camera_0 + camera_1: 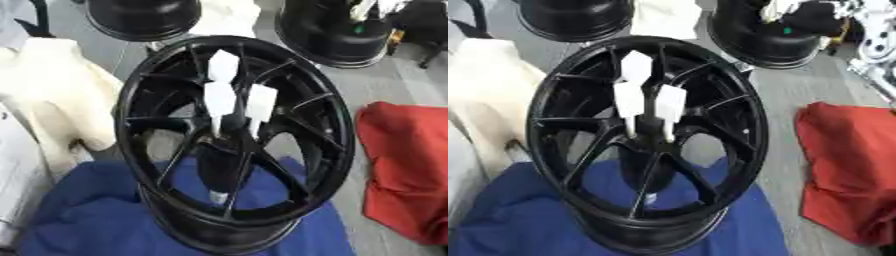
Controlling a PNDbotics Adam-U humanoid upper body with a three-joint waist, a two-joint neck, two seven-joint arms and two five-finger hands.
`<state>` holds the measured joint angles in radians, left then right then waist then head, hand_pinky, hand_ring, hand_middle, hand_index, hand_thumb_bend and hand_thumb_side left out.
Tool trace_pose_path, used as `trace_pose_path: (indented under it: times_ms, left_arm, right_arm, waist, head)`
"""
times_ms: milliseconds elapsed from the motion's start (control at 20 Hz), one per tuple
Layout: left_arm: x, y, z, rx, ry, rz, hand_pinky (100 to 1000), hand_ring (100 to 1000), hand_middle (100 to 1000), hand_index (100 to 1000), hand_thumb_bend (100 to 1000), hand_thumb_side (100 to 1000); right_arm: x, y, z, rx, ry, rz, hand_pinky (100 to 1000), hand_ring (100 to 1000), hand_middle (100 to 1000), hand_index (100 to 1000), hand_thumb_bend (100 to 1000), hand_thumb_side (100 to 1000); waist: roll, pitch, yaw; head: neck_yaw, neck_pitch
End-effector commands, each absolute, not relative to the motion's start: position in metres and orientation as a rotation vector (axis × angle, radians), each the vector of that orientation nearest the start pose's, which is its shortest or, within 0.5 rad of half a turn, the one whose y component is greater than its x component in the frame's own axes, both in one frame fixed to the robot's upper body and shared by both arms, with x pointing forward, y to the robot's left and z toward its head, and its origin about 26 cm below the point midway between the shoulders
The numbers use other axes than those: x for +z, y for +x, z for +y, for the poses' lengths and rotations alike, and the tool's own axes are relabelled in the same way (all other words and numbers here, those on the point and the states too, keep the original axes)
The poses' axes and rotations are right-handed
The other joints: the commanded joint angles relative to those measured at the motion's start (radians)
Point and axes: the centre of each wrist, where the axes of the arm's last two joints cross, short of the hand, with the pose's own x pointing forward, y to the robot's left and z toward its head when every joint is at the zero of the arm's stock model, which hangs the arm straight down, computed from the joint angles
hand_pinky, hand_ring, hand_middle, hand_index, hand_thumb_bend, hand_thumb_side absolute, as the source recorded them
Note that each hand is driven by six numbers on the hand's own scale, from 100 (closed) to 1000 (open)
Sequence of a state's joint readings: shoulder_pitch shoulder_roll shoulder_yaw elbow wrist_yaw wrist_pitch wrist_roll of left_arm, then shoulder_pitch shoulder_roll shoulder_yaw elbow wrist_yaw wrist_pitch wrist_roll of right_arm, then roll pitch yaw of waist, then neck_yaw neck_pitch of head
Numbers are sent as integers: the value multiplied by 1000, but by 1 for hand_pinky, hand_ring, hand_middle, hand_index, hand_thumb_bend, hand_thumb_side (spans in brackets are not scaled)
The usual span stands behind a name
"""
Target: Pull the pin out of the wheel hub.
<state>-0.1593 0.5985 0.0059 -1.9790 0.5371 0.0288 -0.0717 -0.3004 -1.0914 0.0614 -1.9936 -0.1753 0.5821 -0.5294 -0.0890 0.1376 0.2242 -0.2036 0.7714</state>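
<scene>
Three white pins (222, 98) stand upright in the centre of the black wheel hub (234, 140), clustered close together. The hub sits on a blue cloth (96, 215). A red cloth (407, 165) lies to its right, two more black wheels (144, 17) behind. One hand's fingers show at the top right, away from the hub.

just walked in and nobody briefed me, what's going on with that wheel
A black wheel hub stands on a blue cloth, with three white pins sticking up around its centre. None has been pulled out yet, and the one robot hand in view is away from the hub, so nothing is handling the hub right now. A red cloth lies to its right, a cream cloth to its left, and two more black wheels sit behind.
</scene>
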Motion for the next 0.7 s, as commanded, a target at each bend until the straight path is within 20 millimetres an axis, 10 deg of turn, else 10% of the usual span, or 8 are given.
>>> trace_pose_path:
  times_ms: [50,400,700]
  left_arm:
    - [196,281,320,-355,-169,-2053,961,801,622,855,100,676]
    - [197,278,328,-307,-101,-2109,959,802,622,855,100,669]
    - [197,278,330,-286,-68,-2150,958,803,622,856,100,668]
  right_arm:
    - [303,272,-356,149,-1410,-1639,546,449,274,365,100,100]
    - [244,245,-405,-122,-1715,-1218,619,513,378,477,100,100]
    - [185,224,-425,-216,-1713,-998,753,786,748,799,100,100]
  waist:
    - [6,-10,-8]
    - [10,29,-14]
    - [16,68,-3]
  head:
    - [7,-1]
    - [47,-1]
    - [57,-1]
